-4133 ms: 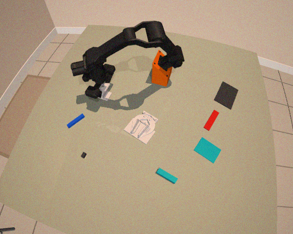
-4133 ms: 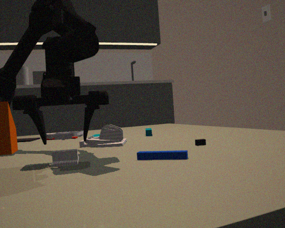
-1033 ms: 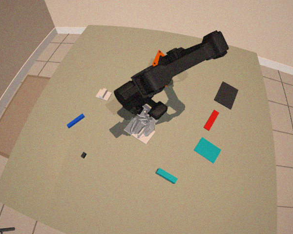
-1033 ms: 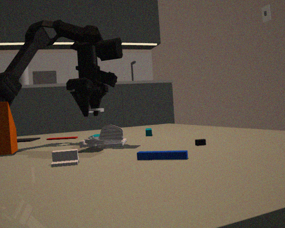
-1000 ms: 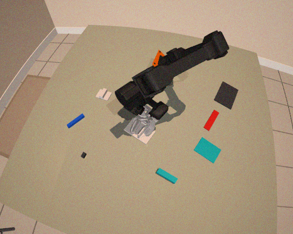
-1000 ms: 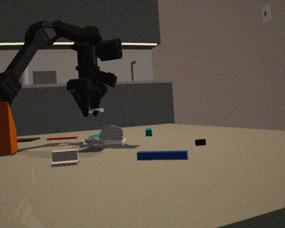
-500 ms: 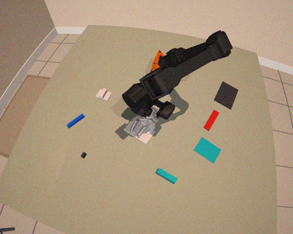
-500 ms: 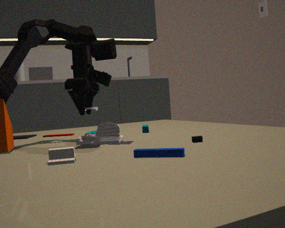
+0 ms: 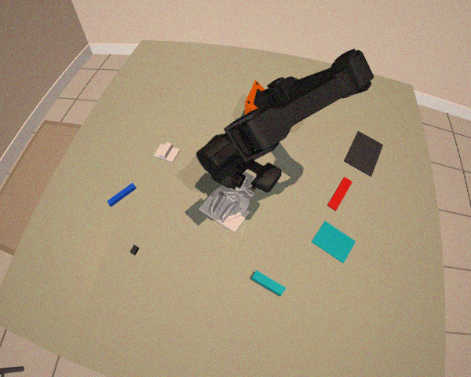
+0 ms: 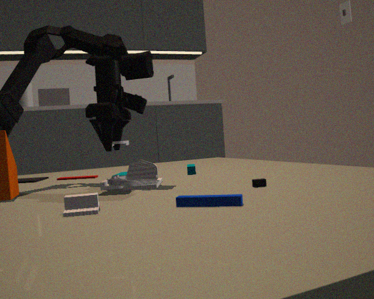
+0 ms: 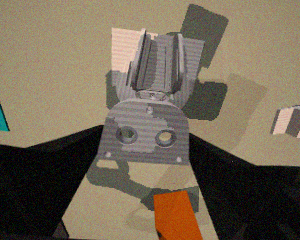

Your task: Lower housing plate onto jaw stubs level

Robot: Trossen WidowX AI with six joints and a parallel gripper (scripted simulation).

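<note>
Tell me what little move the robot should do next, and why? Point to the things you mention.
I think it should slide the housing plate (image 10: 121, 142) (image 11: 147, 120) a bit farther over the jaw assembly (image 9: 224, 206) (image 10: 143, 175) (image 11: 162, 65) before lowering. The fingers hold the plate up in the air, and the wrist view shows much of the assembly sticking out past its rounded edge.
</note>
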